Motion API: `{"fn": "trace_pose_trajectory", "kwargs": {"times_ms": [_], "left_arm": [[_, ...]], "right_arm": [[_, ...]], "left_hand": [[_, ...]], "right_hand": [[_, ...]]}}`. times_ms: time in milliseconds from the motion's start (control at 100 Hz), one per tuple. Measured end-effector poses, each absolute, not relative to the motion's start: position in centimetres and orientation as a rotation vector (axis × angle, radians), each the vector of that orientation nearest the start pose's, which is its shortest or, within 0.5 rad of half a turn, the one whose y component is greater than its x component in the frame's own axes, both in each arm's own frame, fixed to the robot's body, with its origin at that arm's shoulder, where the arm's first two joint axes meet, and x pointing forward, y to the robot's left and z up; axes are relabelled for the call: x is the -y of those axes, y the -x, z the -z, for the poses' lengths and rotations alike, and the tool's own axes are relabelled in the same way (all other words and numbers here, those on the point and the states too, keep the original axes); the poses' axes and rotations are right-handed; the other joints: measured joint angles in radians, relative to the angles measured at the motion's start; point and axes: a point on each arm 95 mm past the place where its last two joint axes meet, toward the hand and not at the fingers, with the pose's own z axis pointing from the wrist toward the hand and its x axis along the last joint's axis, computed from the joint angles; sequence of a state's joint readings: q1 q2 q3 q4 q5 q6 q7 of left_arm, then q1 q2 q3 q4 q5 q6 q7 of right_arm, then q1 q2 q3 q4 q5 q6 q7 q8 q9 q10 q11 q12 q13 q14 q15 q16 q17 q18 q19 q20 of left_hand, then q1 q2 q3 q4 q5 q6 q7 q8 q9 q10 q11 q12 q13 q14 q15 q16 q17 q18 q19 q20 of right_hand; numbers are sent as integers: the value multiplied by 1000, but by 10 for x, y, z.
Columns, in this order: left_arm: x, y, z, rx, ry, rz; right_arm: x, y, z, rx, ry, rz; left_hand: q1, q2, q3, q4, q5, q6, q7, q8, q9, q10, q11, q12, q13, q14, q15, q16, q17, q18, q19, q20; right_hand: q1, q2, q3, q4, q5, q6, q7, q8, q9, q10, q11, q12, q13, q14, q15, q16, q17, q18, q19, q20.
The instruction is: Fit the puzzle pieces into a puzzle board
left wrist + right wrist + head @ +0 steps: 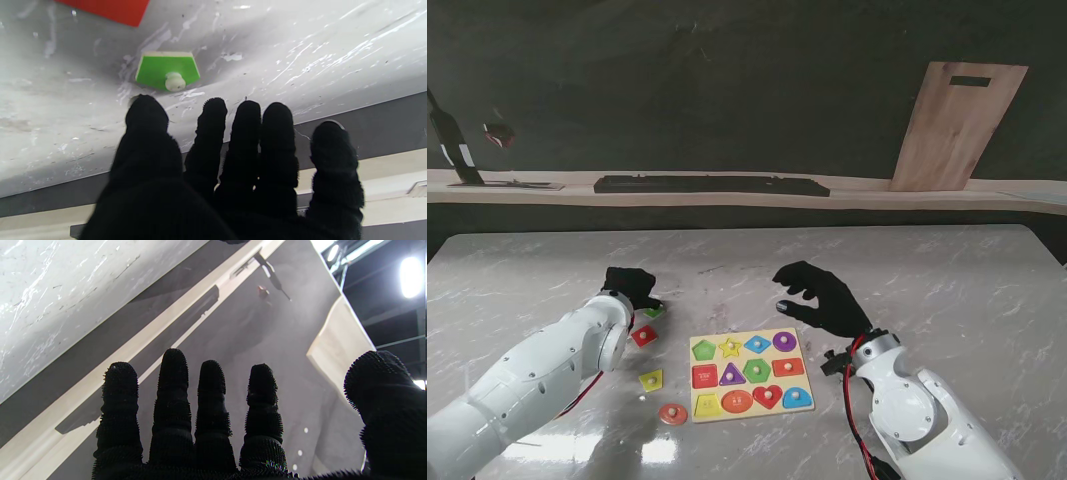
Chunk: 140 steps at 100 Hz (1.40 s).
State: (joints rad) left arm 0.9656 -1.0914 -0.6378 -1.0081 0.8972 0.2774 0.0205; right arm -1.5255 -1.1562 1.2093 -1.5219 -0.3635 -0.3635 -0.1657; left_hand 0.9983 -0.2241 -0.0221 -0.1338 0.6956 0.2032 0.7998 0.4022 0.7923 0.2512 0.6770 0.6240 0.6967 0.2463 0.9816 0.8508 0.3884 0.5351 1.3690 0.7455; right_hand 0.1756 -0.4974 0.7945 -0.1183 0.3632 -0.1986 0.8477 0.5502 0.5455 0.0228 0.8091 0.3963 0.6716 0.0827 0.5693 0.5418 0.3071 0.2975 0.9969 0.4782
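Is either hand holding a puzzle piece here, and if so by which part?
Nothing is held. The left hand hovers with fingers spread by the green piece, not touching its knob. The right hand is open above the table.

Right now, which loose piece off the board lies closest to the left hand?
The green piece, right at the left hand fingers; the red, yellow and orange pieces lie nearer to me.
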Motion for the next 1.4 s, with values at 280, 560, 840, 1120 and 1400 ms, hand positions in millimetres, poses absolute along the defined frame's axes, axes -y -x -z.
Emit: {"fn": "trace_pose_trajectory", "kwargs": {"times_ms": [280, 560, 840, 1120, 1400], "left_arm": [[-10, -518, 365, -1644, 1158, 949], [-9, -518, 371, -1650, 1184, 940], [-9, -521, 373, -1646, 1197, 937], [-8, -523, 373, -1649, 1216, 933], [-10, -521, 373, -1644, 1245, 941]], "right_arm": [[-17, -408, 304, 1182, 1758, 2644], [-16, -408, 304, 1182, 1758, 2645], [-16, -408, 304, 1179, 1758, 2650], [-16, -408, 303, 1178, 1758, 2651], [-16, -409, 303, 1177, 1758, 2652]], "left_hand": [[38, 0, 2, 0, 0, -12, 1, 0, 0, 0, 0, 0, 0, 0, 0, 0, -5, 0, 0, 0], [72, -1, 2, 0, 0, -22, 25, 0, 0, 0, 0, 0, 0, 0, 0, 0, -7, 0, 0, 0], [81, 9, -14, -1, -4, -22, 61, -1, 0, 0, 0, 0, 0, 1, -1, 0, -10, 0, 0, 0], [151, 24, -15, -2, -5, -17, 76, -32, 0, 0, 0, 0, 0, 1, -11, 0, -19, 0, -2, 0], [186, 34, -33, -3, -6, -2, 76, -41, 0, 0, -1, 0, -1, 2, -12, 0, -24, 0, -5, 0]], "right_hand": [[0, 0, 0, 0, 0, 0, 0, 0, 0, 0, 0, 0, 0, 0, 0, 0, 0, 0, 0, 0], [0, 0, 0, 0, 0, 0, 0, 0, 0, 0, 0, 0, 0, 0, 0, 0, 0, 0, 0, 0], [0, 0, 0, 0, 0, 0, 0, 0, 0, 0, 0, 0, 0, 0, 0, 0, 0, 0, 0, 0], [0, 0, 0, 0, 0, 0, 0, 0, 0, 0, 0, 0, 0, 0, 0, 0, 0, 0, 0, 0], [0, 0, 0, 0, 0, 0, 0, 0, 0, 0, 0, 0, 0, 0, 0, 0, 0, 0, 0, 0]]}}
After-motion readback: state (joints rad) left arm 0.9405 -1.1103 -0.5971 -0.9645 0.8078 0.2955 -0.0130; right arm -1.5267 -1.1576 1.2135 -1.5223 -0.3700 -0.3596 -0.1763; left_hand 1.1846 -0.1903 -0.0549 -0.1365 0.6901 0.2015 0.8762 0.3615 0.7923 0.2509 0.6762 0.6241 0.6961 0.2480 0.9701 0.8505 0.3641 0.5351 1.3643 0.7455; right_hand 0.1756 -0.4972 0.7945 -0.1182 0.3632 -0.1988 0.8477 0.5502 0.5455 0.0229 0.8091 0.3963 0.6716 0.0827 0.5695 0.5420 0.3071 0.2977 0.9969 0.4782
